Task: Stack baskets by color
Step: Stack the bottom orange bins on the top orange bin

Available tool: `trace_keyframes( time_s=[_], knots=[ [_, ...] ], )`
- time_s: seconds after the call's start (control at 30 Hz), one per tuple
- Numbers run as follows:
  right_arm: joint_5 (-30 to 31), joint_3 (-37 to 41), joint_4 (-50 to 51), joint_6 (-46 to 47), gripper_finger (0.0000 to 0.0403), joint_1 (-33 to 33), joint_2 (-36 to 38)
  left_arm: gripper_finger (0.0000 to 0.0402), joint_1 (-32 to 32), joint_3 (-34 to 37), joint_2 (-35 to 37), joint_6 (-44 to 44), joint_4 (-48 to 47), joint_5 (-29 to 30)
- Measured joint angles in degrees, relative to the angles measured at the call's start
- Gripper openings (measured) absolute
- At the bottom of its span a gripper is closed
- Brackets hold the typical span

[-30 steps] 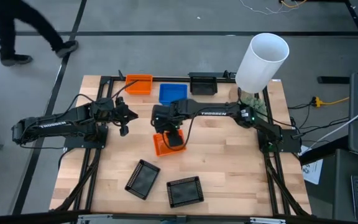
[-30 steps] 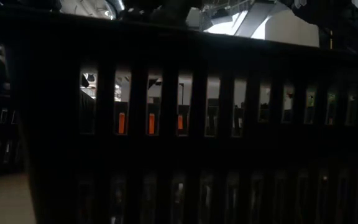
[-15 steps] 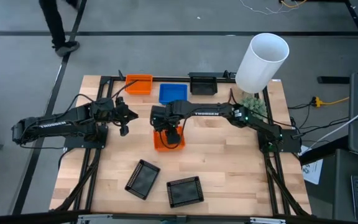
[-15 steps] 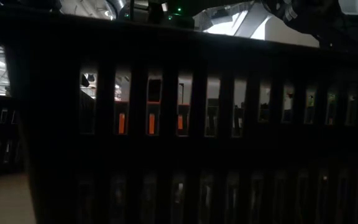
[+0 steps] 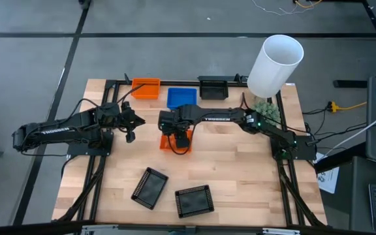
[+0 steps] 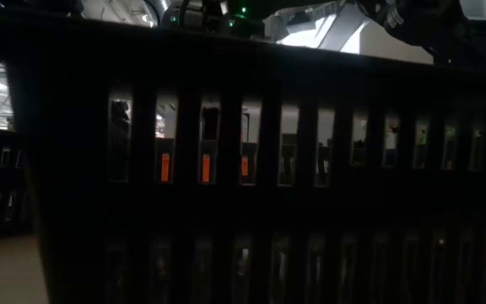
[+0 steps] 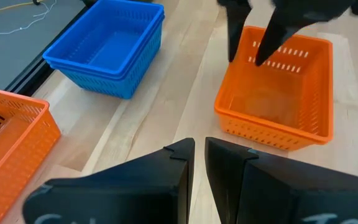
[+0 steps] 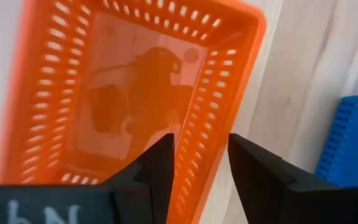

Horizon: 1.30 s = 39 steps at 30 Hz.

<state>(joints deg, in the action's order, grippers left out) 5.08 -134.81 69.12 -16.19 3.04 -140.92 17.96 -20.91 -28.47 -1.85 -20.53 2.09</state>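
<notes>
An orange basket (image 5: 170, 145) is at mid-table beneath my right gripper (image 5: 180, 136), which points steeply down and is part open astride its wall. At the far edge stand another orange basket (image 5: 145, 88), stacked blue baskets (image 5: 181, 97) and a black basket (image 5: 213, 88). Two more black baskets (image 5: 150, 187) (image 5: 194, 200) lie on their bottoms near the front edge. My left gripper (image 5: 134, 127) hovers left of the mid-table basket, its fingers (image 7: 185, 155) almost together with nothing between them. My right gripper straddles one side wall of the orange basket without gripping it, one finger (image 8: 157, 168) inside the basket and the other (image 8: 253, 174) outside. The fingers come from above, pointing steeply down. Whether the basket's bottom (image 7: 272, 134) touches the table cannot be told.
A tall white cylinder (image 5: 276, 64) leans at the far right corner with a small green plant (image 5: 266, 108) beside it. The low view is filled by the slotted wall of a black basket (image 6: 310, 211). Bare wood lies between the mid-table basket and the near black ones.
My right gripper has sunk and tipped steeper. The orange basket beneath it has swung from askew to squarer with the table and shifted slightly toward the far edge. A person walking beyond the table's far left has left the view.
</notes>
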Motion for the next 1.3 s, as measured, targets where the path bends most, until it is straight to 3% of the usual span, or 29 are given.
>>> trace_keyframes(
  time_s=[0.57,0.77,1.3],
  knots=[
    [-0.4,1.0,-1.7,3.5,0.0151,2.3,0.5,0.0030,0.0,0.0,0.0,0.0,0.0,0.0],
    [-6.5,1.0,-2.2,4.2,0.0151,3.3,-0.8,0.0030,0.0,0.0,0.0,0.0,0.0,0.0],
    [-0.1,0.1,-1.1,5.2,0.0151,2.7,0.0,0.0030,0.0,0.0,0.0,0.1,-0.4,0.0]
  ],
)
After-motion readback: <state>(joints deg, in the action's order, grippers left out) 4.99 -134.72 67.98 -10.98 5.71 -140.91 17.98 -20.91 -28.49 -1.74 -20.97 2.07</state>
